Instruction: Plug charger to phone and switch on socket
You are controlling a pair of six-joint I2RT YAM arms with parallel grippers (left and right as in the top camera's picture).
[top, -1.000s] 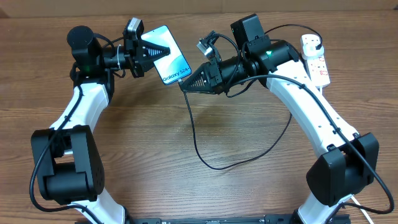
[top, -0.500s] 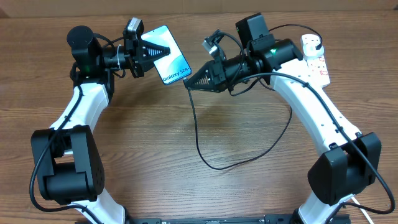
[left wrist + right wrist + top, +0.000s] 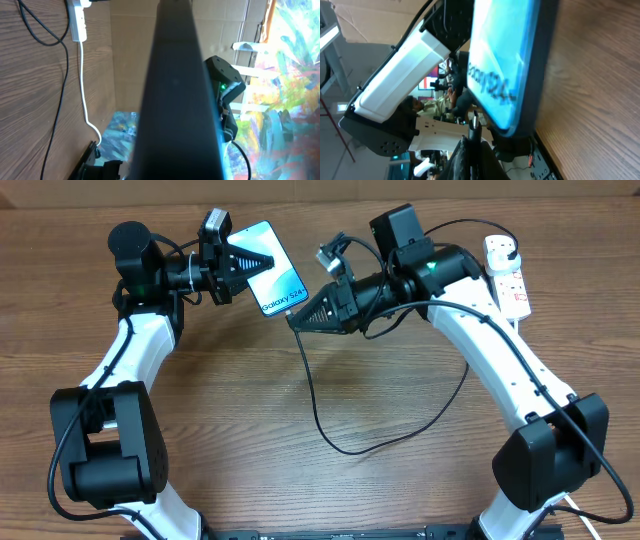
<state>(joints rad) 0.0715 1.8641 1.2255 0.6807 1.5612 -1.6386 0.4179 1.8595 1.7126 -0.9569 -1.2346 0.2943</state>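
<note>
The phone [image 3: 278, 278], its blue-teal screen up with "Galaxy" lettering, is held off the table by my left gripper [image 3: 264, 262], shut on its upper part. In the left wrist view the phone's dark side edge fills the middle and hides the fingers. My right gripper [image 3: 295, 320] is shut on the charger's connector tip [image 3: 475, 119], which points at the phone's [image 3: 505, 60] lower short edge, close to it, slightly to the screen side. The black charger cable [image 3: 335, 442] loops over the table to the white socket [image 3: 510, 280] at the far right.
The socket's thick white cord [image 3: 85, 95] runs along the table's right side by a cardboard wall. My left arm's white link [image 3: 402, 75] stands behind the phone in the right wrist view. The arm bases [image 3: 105, 445] stand at the near corners.
My right gripper drew a little to the right with the connector, then came back to the phone's lower edge. The left gripper and the phone have stayed put.
</note>
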